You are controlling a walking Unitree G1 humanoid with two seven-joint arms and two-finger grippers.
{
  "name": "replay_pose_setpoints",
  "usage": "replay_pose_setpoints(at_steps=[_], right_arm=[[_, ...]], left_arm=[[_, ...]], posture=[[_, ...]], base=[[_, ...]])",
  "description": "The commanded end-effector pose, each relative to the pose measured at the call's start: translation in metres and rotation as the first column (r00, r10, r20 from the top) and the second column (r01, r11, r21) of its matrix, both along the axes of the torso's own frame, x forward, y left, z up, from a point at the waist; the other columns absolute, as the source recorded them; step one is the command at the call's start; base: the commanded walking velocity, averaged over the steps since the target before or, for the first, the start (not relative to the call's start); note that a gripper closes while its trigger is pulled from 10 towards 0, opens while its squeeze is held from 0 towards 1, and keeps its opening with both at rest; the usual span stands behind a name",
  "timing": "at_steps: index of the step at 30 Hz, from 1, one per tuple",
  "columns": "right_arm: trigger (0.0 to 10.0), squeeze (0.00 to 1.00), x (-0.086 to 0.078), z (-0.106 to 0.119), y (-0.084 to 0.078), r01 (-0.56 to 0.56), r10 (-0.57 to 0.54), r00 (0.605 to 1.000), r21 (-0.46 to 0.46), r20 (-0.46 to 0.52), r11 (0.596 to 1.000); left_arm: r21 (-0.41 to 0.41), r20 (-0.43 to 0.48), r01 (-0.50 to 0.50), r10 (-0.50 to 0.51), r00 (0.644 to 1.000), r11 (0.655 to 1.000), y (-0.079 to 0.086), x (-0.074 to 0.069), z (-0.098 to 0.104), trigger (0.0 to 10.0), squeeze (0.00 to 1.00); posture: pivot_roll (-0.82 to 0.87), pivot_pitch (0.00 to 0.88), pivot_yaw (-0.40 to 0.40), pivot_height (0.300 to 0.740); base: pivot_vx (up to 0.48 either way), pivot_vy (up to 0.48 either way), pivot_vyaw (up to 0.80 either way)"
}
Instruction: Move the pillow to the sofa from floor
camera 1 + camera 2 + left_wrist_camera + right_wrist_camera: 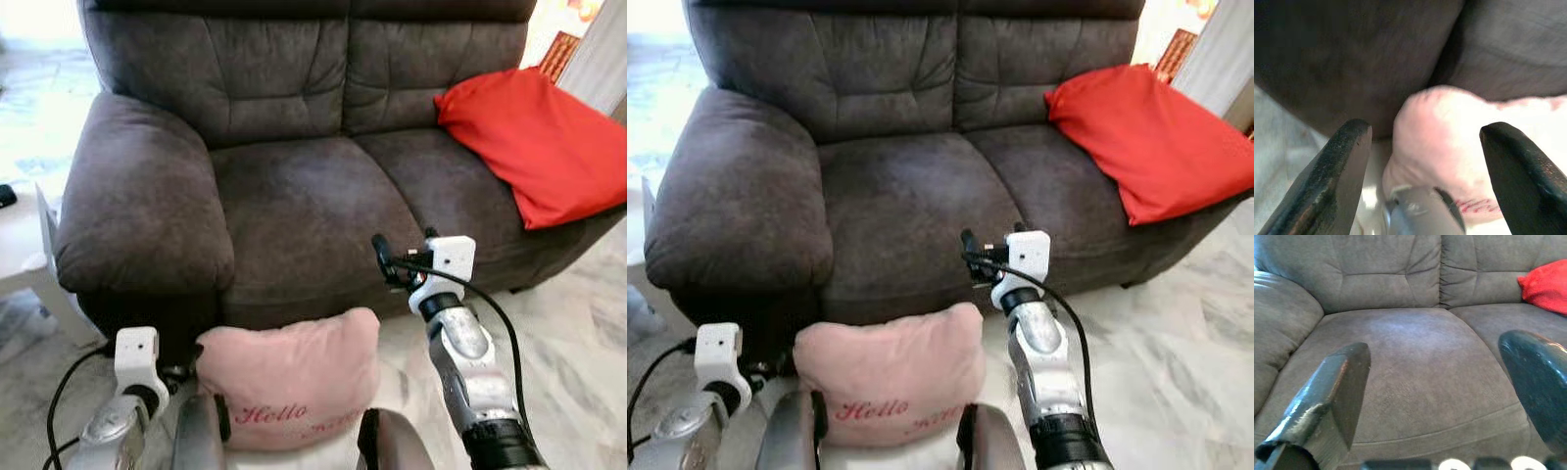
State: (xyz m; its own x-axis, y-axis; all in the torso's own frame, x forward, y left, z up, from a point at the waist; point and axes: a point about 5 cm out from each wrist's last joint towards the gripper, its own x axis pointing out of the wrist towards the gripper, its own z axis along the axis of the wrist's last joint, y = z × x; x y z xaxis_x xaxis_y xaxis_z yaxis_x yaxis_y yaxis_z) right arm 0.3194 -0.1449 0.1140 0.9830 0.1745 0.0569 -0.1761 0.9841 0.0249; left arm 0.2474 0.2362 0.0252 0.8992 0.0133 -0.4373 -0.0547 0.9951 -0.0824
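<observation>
A pink pillow (289, 382) with red "Hello" lettering stands low in front of the dark grey sofa (294, 196), against its front. My left gripper (1425, 132) is open at the pillow's left corner (1449, 137), which lies between its fingers (1337, 171) without being pinched. In the eye views that gripper (181, 374) sits just left of the pillow. My right gripper (384, 257) is raised beyond the pillow's right side, open and empty. It faces the sofa's left seat cushion (1415, 362).
A red cushion (539, 137) lies on the sofa's right seat and armrest. The wide left armrest (137, 206) bulges forward. A white low table (29, 264) stands left of the sofa. Marble floor (578, 323) spreads to the right. My grey knees (201, 436) flank the pillow's base.
</observation>
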Motion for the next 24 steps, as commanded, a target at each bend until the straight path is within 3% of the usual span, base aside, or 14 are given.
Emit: replay_pose_setpoints(at_steps=[1, 7, 9, 12, 18, 24], right_arm=[[10.0, 0.0, -0.001, 0.007, 0.0, -0.011, 0.011, 1.0, 0.005, 0.015, 1.0], [10.0, 0.0, -0.002, 0.01, 0.0, -0.021, 0.021, 1.0, 0.005, 0.022, 1.0], [10.0, 0.0, -0.002, 0.012, 0.001, -0.022, 0.022, 0.999, 0.007, 0.025, 1.0], [10.0, 0.0, -0.002, 0.015, 0.004, -0.033, 0.032, 0.999, 0.009, 0.033, 0.999], [10.0, 0.0, -0.003, 0.018, 0.003, -0.04, 0.04, 0.998, -0.002, 0.04, 0.999], [10.0, 0.0, -0.008, 0.02, 0.001, -0.066, 0.067, 0.996, -0.027, 0.054, 0.997]], left_arm=[[-0.001, -0.028, 0.019, -0.019, 0.999, 1.0, -0.004, 0.006, -0.011, 10.0, 0.0], [0.002, -0.078, 0.023, -0.022, 0.997, 1.0, -0.005, 0.008, -0.024, 10.0, 0.0], [0.014, -0.15, -0.002, 0.004, 0.989, 1.0, -0.005, -0.003, -0.043, 10.0, 0.0], [0.013, -0.169, -0.014, 0.016, 0.985, 1.0, -0.009, -0.008, -0.052, 10.0, 0.0], [0.012, -0.158, -0.025, 0.027, 0.987, 1.0, -0.01, -0.006, -0.051, 10.0, 0.0], [0.023, -0.122, -0.04, 0.042, 0.992, 0.999, -0.009, -0.001, -0.049, 10.0, 0.0]], posture=[[0.15, 0.0, -0.158, 0.535], [0.14, 0.0, -0.157, 0.535], [0.13, 0.0, -0.16, 0.535], [0.13, 0.0, -0.16, 0.535], [0.11, 0.0, -0.157, 0.535], [0.11, 0.0, -0.16, 0.535]], base=[[0.0, 0.0, 0.0], [0.0, 0.0, 0.0], [0.0, 0.0, 0.0], [0.0, 0.0, 0.0], [0.0, 0.0, 0.0], [0.0, 0.0, 0.66]])
